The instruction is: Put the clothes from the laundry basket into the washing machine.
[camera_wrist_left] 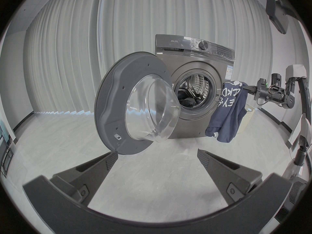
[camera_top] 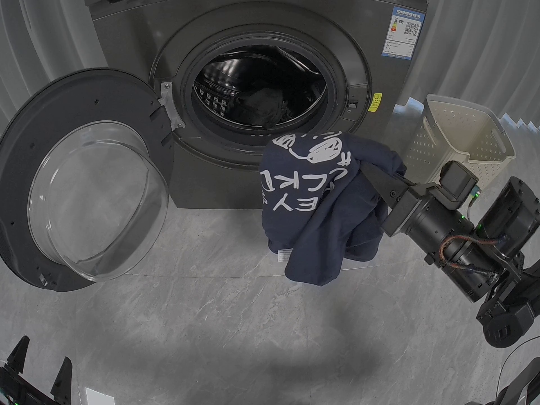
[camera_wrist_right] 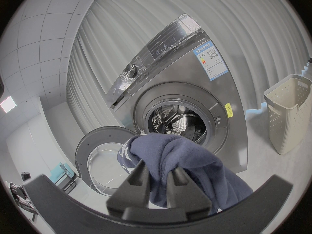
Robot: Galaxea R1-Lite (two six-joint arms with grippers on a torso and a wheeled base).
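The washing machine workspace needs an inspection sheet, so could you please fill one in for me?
Surface: grey marbled floor.
Job's things: washing machine with its door swung wide open; dark garment inside the drum; navy garment hanging in front of the opening; laundry basket upright beside the machine, no clothes seen inside.
Clutter: small white item near the left end effector, unidentifiable.
End effectors: right end effector shut on the navy garment; left end effector open, empty, well above the floor.
Cables: short cable looped on the right arm.
Surroundings: pale curtains behind the machine.
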